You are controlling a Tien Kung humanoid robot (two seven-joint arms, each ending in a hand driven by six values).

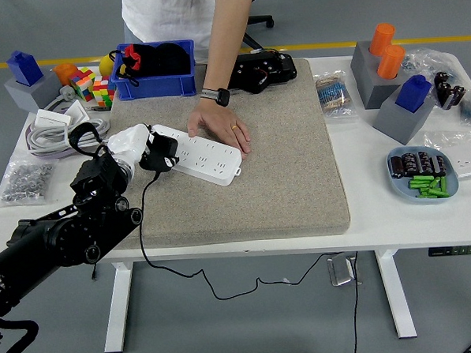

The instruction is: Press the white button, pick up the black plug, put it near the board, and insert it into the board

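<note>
Black plug [160, 154] sits pinched in the left hand's [131, 147] white fingers over the white power strip's [203, 154] left end, the strip steadied by a person's hand [219, 127].

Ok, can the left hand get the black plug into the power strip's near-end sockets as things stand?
Probably yes. The left hand already holds the black plug over the left end of the white power strip. The person's hand presses on the strip further right, leaving that end free.
</note>
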